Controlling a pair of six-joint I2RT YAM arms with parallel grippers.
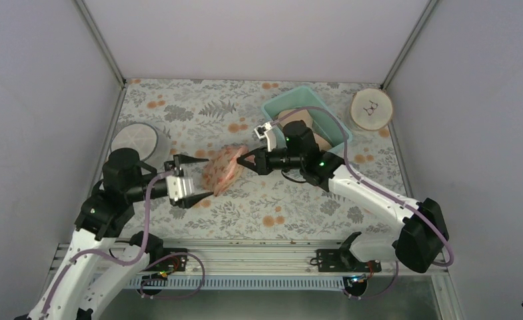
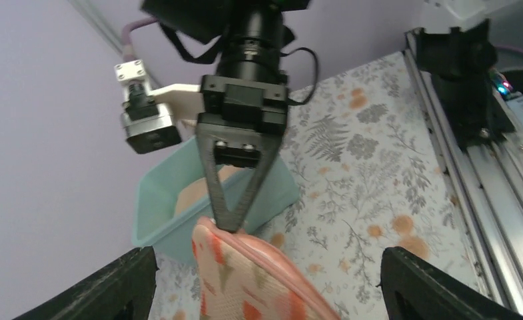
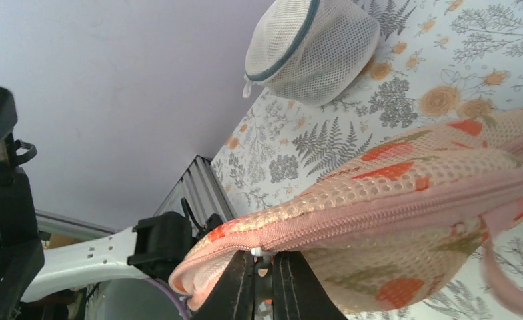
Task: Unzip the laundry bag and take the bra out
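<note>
At the middle of the table (image 1: 178, 113), the laundry bag (image 1: 222, 168) hangs in the air between your two hands, its peach mesh and orange leaf print facing the top camera. Your right hand (image 1: 243, 160) meets it from 3 o'clock. Its fingers are pinched together on the small metal zipper pull (image 3: 252, 252) at the bag's rim (the right wrist view shows this best, with the pull sitting just above the closed fingertips (image 3: 244, 283)). In that view the bag (image 3: 405, 213) fills the right half of the frame, and its pink zipper is shut along the whole stretch you can see. The bra is hidden from every view.

Your left hand (image 1: 202, 179) comes in from 9 o'clock with its fingers spread wide. One tip is near the bag's upper end and the other near its lower end, and neither is touching. From the left wrist, the bag (image 2: 258, 280) rises between those two dark fingers (image 2: 112, 290), and the right hand (image 2: 228, 223) tapers down to a point on its top edge.

At 2 o'clock from the bag sits a teal bin (image 1: 300, 91) holding something pale beige. A white mesh drum (image 1: 134, 140) rests at 10 o'clock by the left wall, and a round pale disc (image 1: 372, 108) lies in the far right corner, at 2 o'clock.
</note>
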